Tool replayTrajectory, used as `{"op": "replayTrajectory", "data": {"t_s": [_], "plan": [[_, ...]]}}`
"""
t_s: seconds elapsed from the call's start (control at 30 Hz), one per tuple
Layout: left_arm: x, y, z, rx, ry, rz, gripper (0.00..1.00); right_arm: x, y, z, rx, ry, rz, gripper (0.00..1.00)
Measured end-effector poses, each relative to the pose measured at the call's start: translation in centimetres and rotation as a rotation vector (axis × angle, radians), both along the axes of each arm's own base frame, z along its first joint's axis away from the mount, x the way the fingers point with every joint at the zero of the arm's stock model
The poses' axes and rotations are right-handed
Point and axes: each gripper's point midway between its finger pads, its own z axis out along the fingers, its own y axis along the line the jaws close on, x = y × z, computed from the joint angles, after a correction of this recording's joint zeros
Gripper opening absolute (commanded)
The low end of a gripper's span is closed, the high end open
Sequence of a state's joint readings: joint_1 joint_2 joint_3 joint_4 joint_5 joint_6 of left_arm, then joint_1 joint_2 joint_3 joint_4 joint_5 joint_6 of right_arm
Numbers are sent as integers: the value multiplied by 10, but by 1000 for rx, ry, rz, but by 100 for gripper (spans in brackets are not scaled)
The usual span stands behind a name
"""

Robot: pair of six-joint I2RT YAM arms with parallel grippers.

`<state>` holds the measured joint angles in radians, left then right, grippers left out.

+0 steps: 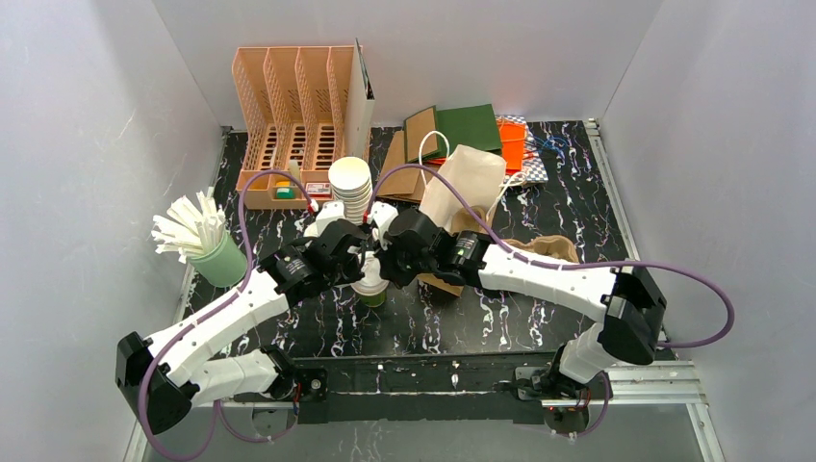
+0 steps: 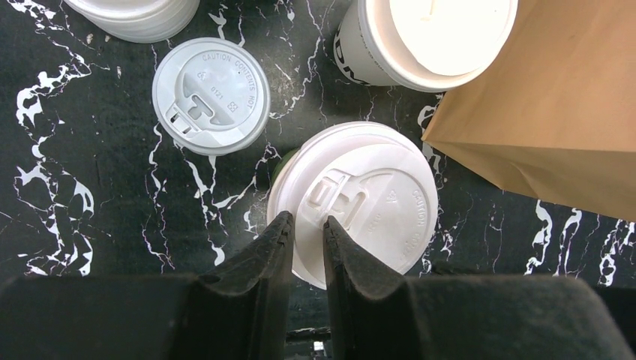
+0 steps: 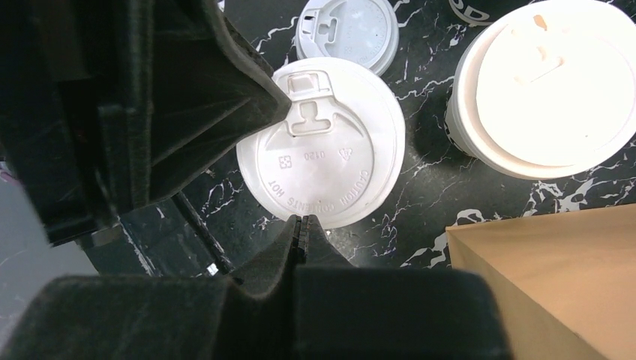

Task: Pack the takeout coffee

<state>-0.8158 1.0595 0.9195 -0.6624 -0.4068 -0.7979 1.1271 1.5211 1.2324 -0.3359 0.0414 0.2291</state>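
Raised letters on the sip lid [image 3: 322, 161] read "CAUTION CONTENTS HOT", with "0120" nearer the middle. The same warning curves round a loose lid [image 2: 211, 96] lying flat on the dark marbled table [image 2: 90, 210] just beside it. The sip lid tops the green cup [image 1: 372, 294], which stands mid-table between the two arms. Only the overhead view shows the green wall properly. From the left wrist, just a sliver of green peeks out under the lid's left edge.

The left gripper [image 2: 307, 236] has its fingers a narrow slot apart, their tips at the lid's rim. The right gripper [image 3: 301, 223] has its fingers pressed flat together, their tips at the lid's opposite rim, and it holds nothing. From the left wrist the lid looks shifted off a second white rim beneath it, so it may not sit squarely; that is hard to tell.

A second capped cup [image 2: 420, 37], white-walled, stands just behind, beside a brown paper bag [image 2: 547, 112]. The dark print on its wall is cut off and unreadable. A stack of cups [image 1: 349, 183] shows from above, behind the grippers.
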Motion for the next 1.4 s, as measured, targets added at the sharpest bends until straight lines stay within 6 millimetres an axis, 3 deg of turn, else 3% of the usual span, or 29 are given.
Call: {"op": "replayTrajectory", "data": {"t_s": [0.7, 1.0, 1.07, 1.17, 1.4], "plan": [[-4, 2, -1, 4, 14, 2, 21, 1, 1, -20, -47, 23, 0, 1], [-4, 2, -3, 7, 20, 0, 33, 1, 1, -21, -49, 24, 0, 6], [-4, 2, -3, 7, 19, 1, 37, 1, 2, -21, -50, 24, 0, 12], [-3, 3, -3, 11, 17, 3, 40, 1, 2, -19, -47, 20, 2, 31], [-3, 8, 7, -6, -8, 13, 37, 4, 5, -9, -45, -16, 29, 65]]}}
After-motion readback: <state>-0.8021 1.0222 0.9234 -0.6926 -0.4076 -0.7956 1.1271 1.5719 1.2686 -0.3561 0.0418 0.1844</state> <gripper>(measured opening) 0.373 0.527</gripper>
